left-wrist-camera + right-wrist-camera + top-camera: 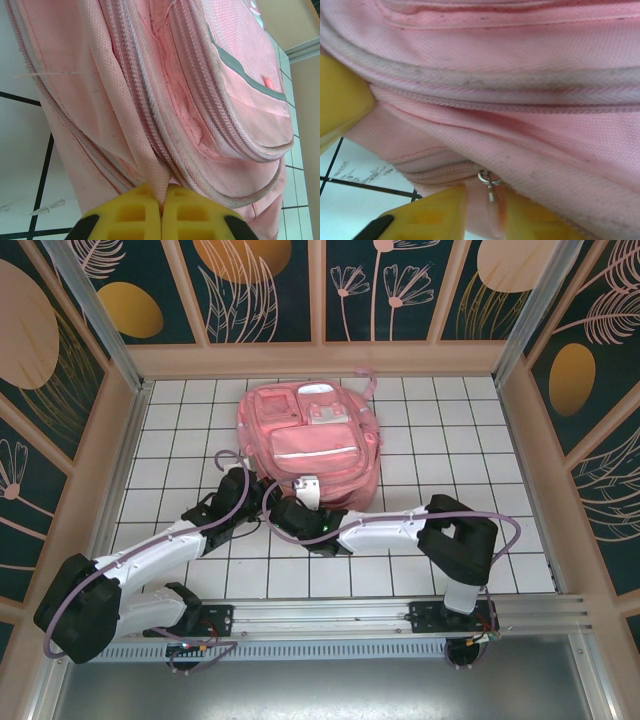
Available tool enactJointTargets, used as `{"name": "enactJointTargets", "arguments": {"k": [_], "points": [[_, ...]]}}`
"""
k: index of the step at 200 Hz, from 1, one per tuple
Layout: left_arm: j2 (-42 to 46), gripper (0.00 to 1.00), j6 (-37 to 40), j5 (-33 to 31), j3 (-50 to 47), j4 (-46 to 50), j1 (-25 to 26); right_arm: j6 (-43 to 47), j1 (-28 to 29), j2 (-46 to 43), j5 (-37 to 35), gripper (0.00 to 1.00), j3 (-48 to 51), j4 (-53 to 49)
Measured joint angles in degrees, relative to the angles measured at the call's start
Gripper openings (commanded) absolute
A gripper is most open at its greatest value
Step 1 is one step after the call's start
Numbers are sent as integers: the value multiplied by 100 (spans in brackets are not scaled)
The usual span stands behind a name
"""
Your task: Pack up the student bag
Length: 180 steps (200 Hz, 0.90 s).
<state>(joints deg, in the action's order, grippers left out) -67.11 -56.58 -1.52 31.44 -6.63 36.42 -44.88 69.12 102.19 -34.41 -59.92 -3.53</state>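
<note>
Both grippers at the near edge of the student bag (310,445)
Nearest, the left gripper (161,199) is pinched tight on a fold of the bag's pink fabric beside the zip track. The right gripper (487,202) has its yellow fingers (437,212) either side of a small metal zip pull (489,182) — whether they clamp it I cannot tell. Beyond them the bag lies front-up on the white tiled table (450,430), towards its far side

We see bright, even light, with soft shadows on the white worktop (470,440). Close up, the student bag (520,50) blurs slightly.
</note>
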Motion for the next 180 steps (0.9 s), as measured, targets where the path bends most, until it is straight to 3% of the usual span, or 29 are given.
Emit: {"name": "enactJointTargets", "arguments": {"k": [11, 37, 180], "points": [[0, 0, 0, 0, 4, 13, 2, 9, -4, 9, -9, 19, -4, -20], [0, 0, 0, -2, 9, 31, 0, 50, -4, 9, -46, 0, -4, -90], [258, 0, -22, -352, -234, 127, 59, -422, 7, -815, 149, 0, 546, -422]]}}
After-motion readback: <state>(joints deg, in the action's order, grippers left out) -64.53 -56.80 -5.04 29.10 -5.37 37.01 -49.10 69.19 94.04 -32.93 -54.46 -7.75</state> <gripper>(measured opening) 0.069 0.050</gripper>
